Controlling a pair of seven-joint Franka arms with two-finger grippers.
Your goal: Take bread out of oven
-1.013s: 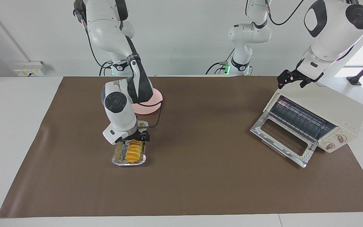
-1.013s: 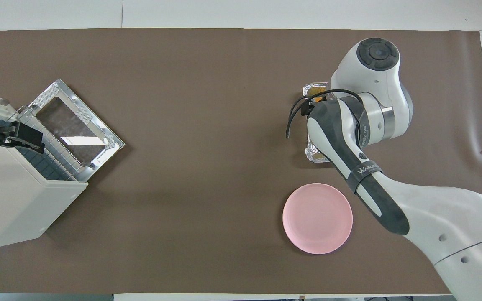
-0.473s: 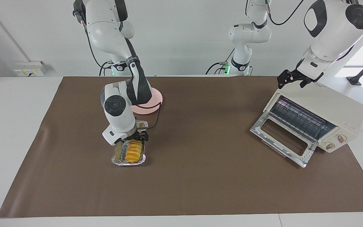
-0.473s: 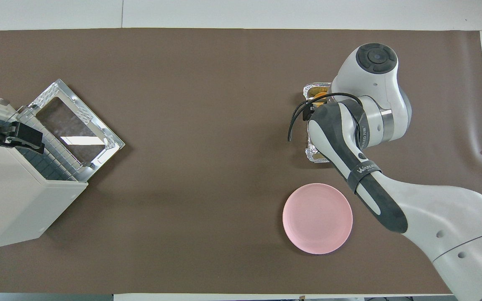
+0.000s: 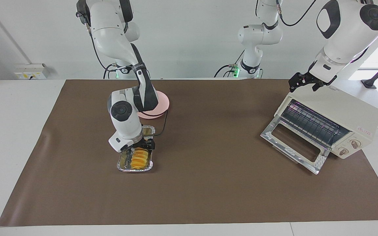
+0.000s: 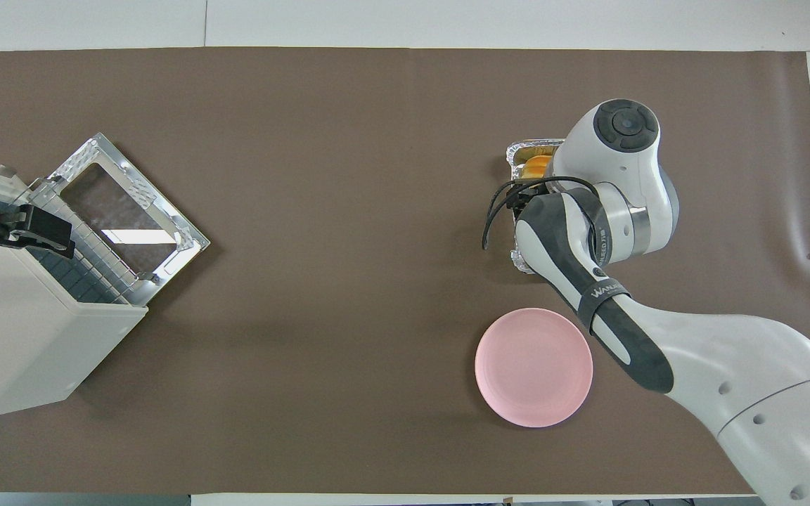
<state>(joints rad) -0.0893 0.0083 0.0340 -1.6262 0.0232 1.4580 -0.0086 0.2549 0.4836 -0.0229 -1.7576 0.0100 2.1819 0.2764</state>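
The golden ridged bread lies in a silver foil tray on the brown mat, toward the right arm's end. My right gripper hangs low over the middle of the tray, just above the bread. In the overhead view the arm covers most of the tray, and only one end of the bread shows. The cream oven stands at the left arm's end with its glass door dropped open and its rack bare. My left gripper rests at the oven's top back corner.
A pink plate lies nearer to the robots than the tray and is partly hidden by the right arm; it shows whole in the overhead view. The brown mat covers the table.
The right arm's wrist has moved a little downward. Bread and tray have stayed in place. The left arm has not moved.
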